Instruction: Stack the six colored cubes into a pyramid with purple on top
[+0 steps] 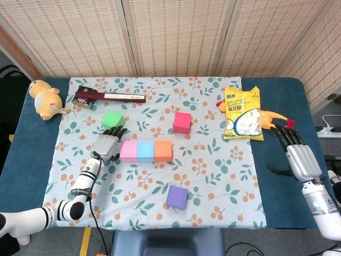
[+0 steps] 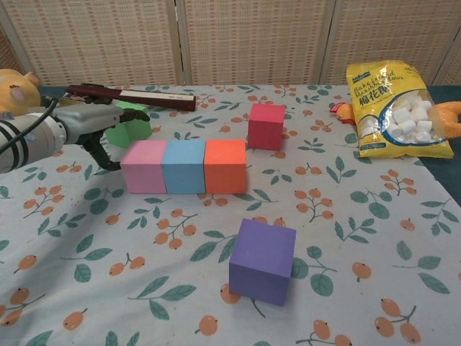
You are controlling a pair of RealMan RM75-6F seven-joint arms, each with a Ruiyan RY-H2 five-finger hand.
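Building the base row: pink cube [image 1: 128,151], blue cube [image 1: 145,151], orange cube [image 1: 163,150] sit right of my empty, fingers-apart left hand [image 1: 106,143].
I've green cube [image 1: 113,119], red cube [image 1: 182,122], purple cube [image 1: 177,197] left to stack.

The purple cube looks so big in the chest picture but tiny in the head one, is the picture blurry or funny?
Neither is blurry. In the chest view the purple cube sits nearest the low camera, so it looks big, with a soft shadow beneath. In the head view the purple cube is seen from high up, evenly lit.
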